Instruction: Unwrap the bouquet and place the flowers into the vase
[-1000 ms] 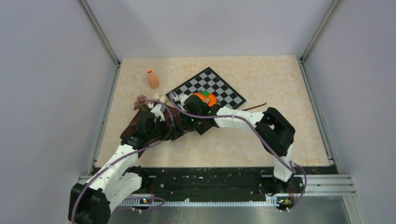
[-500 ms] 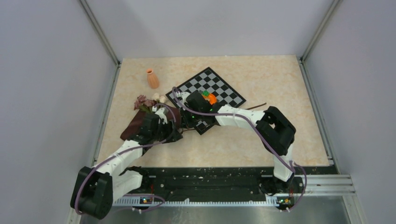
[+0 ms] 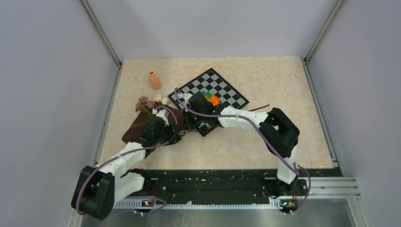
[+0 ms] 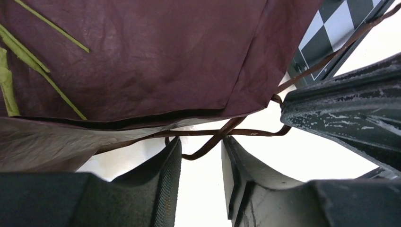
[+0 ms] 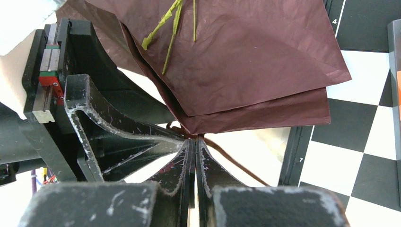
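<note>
Pinching ribbon (image 4: 220, 135) (right end effector (image 5: 194, 140))

The left gripper (image 4: 201, 142) hides half the bouquet (image 3: 136, 127).

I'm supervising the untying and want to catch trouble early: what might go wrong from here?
The thin dark brown ribbon hangs slack between the open fingers of the left gripper, so closing may miss it. The right gripper, shut on the same ribbon, sits very close, so the fingers may collide. Pulling might drag the maroon wrapping sheet and its loose green stems.
</note>
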`<action>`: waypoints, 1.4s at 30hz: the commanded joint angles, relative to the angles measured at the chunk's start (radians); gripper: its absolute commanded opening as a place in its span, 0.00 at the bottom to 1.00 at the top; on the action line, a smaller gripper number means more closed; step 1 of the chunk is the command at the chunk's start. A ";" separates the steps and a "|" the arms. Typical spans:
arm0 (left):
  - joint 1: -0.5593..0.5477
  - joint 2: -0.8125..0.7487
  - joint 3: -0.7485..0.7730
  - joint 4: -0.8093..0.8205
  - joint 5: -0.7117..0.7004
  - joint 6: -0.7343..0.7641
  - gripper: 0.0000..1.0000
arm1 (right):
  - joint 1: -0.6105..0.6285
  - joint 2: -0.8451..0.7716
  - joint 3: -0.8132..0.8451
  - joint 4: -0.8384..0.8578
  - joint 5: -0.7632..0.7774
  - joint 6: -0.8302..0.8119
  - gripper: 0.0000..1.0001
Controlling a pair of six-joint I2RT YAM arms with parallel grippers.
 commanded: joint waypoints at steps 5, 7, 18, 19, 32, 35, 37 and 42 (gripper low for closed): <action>-0.010 0.028 -0.002 0.080 -0.031 -0.005 0.12 | -0.009 -0.005 0.044 0.032 -0.009 0.008 0.00; -0.010 0.027 0.002 0.069 -0.033 -0.007 0.00 | -0.009 -0.006 0.040 0.032 0.004 0.007 0.00; -0.009 -0.123 0.063 -0.235 -0.187 -0.149 0.00 | -0.065 0.018 -0.004 0.018 0.214 0.029 0.00; -0.007 -0.133 0.077 -0.276 -0.217 -0.168 0.00 | -0.073 0.024 -0.005 0.018 0.222 0.029 0.00; 0.018 -0.287 0.142 -0.473 -0.306 -0.249 0.00 | -0.140 -0.013 -0.074 0.028 0.313 -0.039 0.13; 0.019 -0.307 0.157 -0.480 -0.282 -0.213 0.00 | -0.140 -0.083 -0.132 0.076 0.217 -0.137 0.28; 0.020 -0.321 0.164 -0.477 -0.263 -0.184 0.00 | -0.139 -0.141 -0.193 0.136 0.107 -0.197 0.38; 0.022 -0.321 0.186 -0.479 -0.232 -0.156 0.00 | -0.078 -0.223 -0.273 0.180 -0.046 -0.314 0.56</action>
